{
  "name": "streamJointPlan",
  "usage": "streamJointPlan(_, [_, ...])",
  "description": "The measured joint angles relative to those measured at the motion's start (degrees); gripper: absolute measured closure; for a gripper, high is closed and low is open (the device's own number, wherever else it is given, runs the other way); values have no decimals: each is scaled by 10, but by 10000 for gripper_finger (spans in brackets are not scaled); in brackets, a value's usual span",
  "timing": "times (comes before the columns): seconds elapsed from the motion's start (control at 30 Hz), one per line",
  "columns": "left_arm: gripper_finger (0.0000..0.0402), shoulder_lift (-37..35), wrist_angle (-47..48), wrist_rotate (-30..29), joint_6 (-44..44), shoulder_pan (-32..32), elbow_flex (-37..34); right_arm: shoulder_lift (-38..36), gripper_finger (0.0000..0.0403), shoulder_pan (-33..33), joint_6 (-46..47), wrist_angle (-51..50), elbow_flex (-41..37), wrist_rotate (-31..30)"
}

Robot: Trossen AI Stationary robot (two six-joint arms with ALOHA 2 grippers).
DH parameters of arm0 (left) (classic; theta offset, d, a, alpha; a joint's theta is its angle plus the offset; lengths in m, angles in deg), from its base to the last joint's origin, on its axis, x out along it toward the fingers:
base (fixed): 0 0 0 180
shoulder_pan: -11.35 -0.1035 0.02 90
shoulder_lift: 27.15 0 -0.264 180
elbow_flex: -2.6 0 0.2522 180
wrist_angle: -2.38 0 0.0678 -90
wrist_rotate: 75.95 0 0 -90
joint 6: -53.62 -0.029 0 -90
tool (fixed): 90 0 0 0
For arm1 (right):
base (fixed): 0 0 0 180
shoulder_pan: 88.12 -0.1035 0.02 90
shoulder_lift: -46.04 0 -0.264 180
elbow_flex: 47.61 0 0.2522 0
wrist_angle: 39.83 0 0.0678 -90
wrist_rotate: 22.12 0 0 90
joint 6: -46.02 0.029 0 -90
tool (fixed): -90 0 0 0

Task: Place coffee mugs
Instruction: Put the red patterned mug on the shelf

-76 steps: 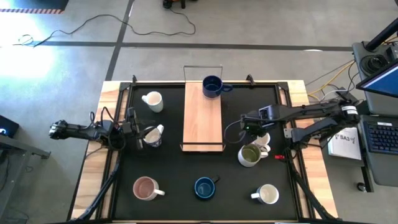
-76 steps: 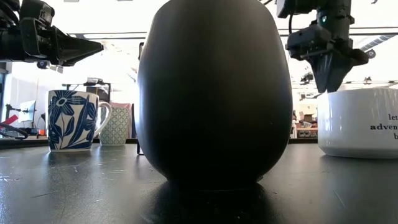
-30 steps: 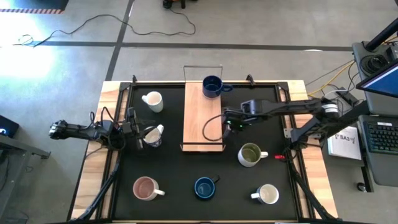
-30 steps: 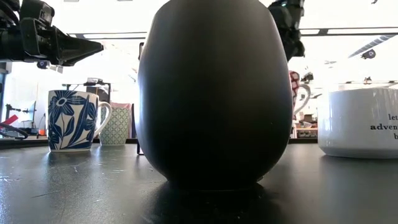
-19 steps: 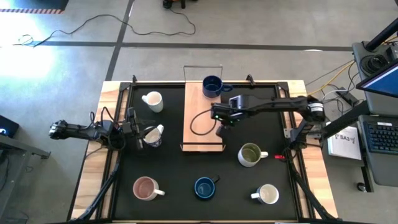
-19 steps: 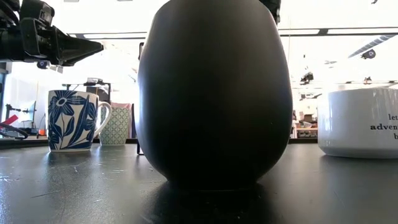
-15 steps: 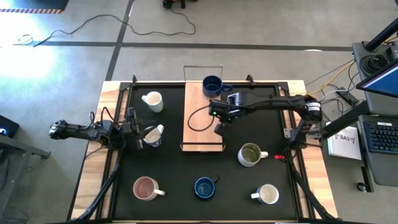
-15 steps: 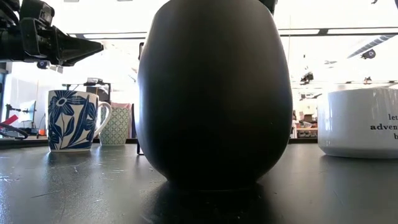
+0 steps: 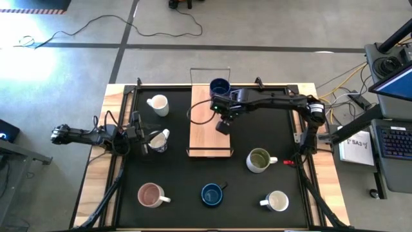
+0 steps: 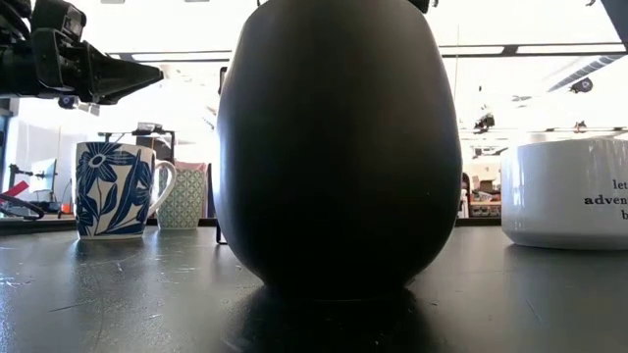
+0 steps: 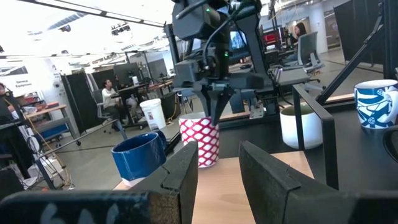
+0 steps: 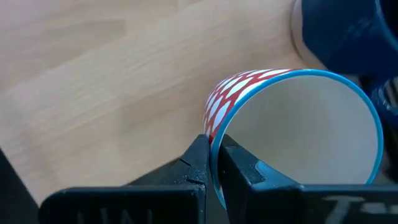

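Note:
My right gripper point(image 9: 222, 122) is shut on a red-and-white patterned coffee mug point(image 11: 200, 142) over the wooden tray point(image 9: 205, 132), just near of a dark blue mug point(image 9: 220, 88) standing at the tray's far end. From above, the gripper hides the held mug. On the black mat stand a white mug point(image 9: 158, 104), a blue-flowered mug point(image 9: 159, 140), a pink-inside mug point(image 9: 151, 194), a dark blue mug point(image 9: 212, 194), a white mug point(image 9: 277, 201) and an olive green mug point(image 9: 259, 160). My left gripper point(image 9: 141, 140) waits open at the mat's left side, beside the flowered mug. My right gripper pinches the patterned mug's rim point(image 12: 211, 144), one finger point(image 12: 239, 171) inside the mug and the other on its patterned outer wall. The fingers come steeply from above. The mug hangs upright below them, low over the tray; I cannot tell whether its base touches the wood.
The tray has wire handles at its far end point(image 9: 210, 69) and near end point(image 9: 209, 153). The wood left of and near of the held mug is bare. In the low view the near dark blue mug point(image 10: 339, 147) fills the middle and hides the tray.
My right gripper has carried the patterned mug toward the table's left edge and a little toward the far edge. It went from past the tray's right edge to over the tray, beside the dark blue mug, and its wrist has rolled somewhat. It has stayed shut on the mug.

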Motion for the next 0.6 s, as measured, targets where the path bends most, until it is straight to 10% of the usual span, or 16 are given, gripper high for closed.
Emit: streamJointPlan(0.6, [301,0,0,0,0,0,0,45,390,36,-55,5,51,-1])
